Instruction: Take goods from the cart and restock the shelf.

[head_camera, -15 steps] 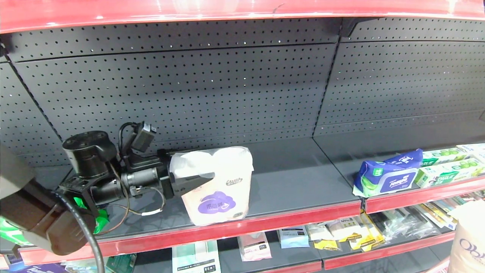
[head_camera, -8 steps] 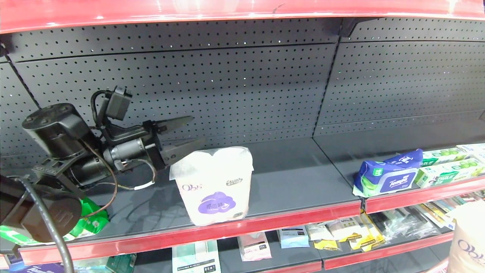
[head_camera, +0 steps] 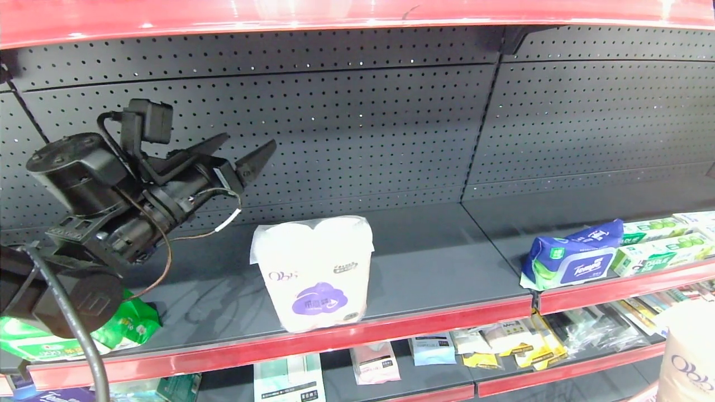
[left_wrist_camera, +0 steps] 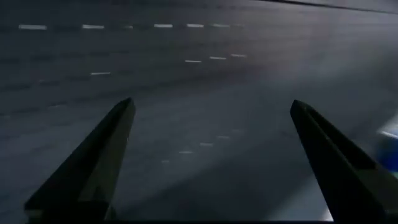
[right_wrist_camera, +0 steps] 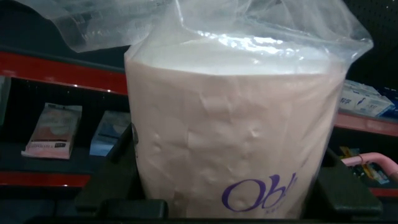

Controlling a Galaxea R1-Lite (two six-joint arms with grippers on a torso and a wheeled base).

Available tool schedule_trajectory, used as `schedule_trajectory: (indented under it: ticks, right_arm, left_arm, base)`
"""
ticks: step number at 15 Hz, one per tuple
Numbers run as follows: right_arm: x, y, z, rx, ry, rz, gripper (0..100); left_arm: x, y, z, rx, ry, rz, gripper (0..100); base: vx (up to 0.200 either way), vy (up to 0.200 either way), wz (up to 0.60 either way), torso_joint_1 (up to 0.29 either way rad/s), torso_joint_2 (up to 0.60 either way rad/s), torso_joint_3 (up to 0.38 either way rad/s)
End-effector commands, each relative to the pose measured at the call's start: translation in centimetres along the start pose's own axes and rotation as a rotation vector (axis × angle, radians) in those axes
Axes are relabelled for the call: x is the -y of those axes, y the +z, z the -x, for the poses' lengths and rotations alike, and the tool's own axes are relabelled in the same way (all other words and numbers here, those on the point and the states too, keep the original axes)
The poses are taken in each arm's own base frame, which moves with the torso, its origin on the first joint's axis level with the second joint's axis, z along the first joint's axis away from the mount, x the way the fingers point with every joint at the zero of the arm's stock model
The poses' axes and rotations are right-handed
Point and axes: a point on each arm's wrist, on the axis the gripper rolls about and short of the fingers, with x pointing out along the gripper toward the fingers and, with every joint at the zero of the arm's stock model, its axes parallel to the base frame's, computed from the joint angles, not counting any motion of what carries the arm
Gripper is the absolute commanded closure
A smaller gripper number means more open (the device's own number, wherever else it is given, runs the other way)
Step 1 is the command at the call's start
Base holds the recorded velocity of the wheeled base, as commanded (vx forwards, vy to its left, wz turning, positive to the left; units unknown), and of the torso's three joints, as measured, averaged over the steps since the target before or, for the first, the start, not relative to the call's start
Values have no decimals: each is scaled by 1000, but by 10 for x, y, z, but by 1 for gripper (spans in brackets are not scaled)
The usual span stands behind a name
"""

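The left gripper hangs in front of the pegboard back panel, above the shelf board, and tilts slightly upward. Its two dark fingers are spread wide and there is nothing between them. The left wrist view looks past them at perforated metal.

A toilet-paper pack stands upright on the shelf board, close to the red front edge. Its wrap is white with a purple emblem on the face. The pack lies below the left gripper and a little toward the robot's right, well apart from the fingers, and nothing touches it.

A second toilet-paper pack shows at the lower right corner of the head view, in front of the lower shelves. The right gripper is clamped on it, with one black finger pressed against each side of the wrapped rolls. The clear plastic bunches loosely above them, and purple lettering runs across the side facing the right wrist camera.

Farther to the right on the same shelf level, a blue wet-wipes pack lies at the front edge. Green-and-white boxes sit just beside it. At the left end of the shelf board a green packet lies partly hidden behind the left arm. Flat sachets lie on the lower shelf.
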Motion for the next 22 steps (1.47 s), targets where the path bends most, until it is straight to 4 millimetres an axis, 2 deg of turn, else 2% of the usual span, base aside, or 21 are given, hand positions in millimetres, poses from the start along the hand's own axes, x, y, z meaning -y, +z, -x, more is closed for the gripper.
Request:
schedule_trajectory:
  ticks: [1, 2, 3, 4, 6, 7, 8, 11, 12, 13, 14, 16, 18, 22]
  right_arm:
    - [0, 0, 0, -2, 1, 2, 100]
    - [0, -1, 0, -2, 4, 2, 100]
    - [0, -1, 0, -2, 4, 2, 100]
    - [0, 0, 0, -1, 4, 1, 100]
    - [2, 4, 1, 12, -3, -5, 100]
    - [3, 5, 2, 16, -4, -6, 100]
    - [7, 16, 1, 17, -1, -10, 100]
    - [12, 55, -18, -73, 25, 23, 100]
    - [13, 73, -31, -115, 32, 30, 100]
    - [13, 87, -43, -129, 44, 2, 100]
    - [12, 97, -52, -129, 46, -20, 100]
    - [9, 126, -80, -123, 123, -35, 100]
    - [7, 137, -91, -114, 186, -35, 100]
    - [5, 137, -100, -146, 198, -46, 100]
  left_arm:
    - [-6, 2, 2, -28, 238, -119, 0]
    - [-8, 5, 11, -80, 400, -148, 0]
    - [-4, 13, 27, -136, 427, -149, 0]
    - [2, 22, 45, -186, 426, -146, 0]
    - [15, 41, 99, -268, 407, -140, 0]
    - [16, 44, 108, -272, 400, -139, 0]
    - [23, 51, 149, -293, 392, -141, 0]
    - [44, 60, 228, -357, 367, -134, 0]
    - [53, 60, 264, -370, 333, -127, 0]
    - [60, 57, 291, -369, 305, -122, 0]
    - [64, 55, 308, -369, 292, -119, 0]
    - [74, 40, 358, -347, 276, -121, 0]
    - [77, 32, 373, -308, 284, -134, 0]
    - [76, 30, 374, -307, 313, -157, 0]
  base:
    - [0, 0, 0, 0, 0, 0]
    - [0, 0, 0, 0, 0, 0]
    - [0, 0, 0, 0, 0, 0]
    - [0, 0, 0, 0, 0, 0]
    - [0, 0, 0, 0, 0, 0]
    - [0, 0, 0, 0, 0, 0]
    - [0, 0, 0, 0, 0, 0]
    - [0, 0, 0, 0, 0, 0]
    - [0, 0, 0, 0, 0, 0]
    - [0, 0, 0, 0, 0, 0]
    - [0, 0, 0, 0, 0, 0]
    - [0, 0, 0, 0, 0, 0]
    - [0, 0, 0, 0, 0, 0]
    - [0, 0, 0, 0, 0, 0]
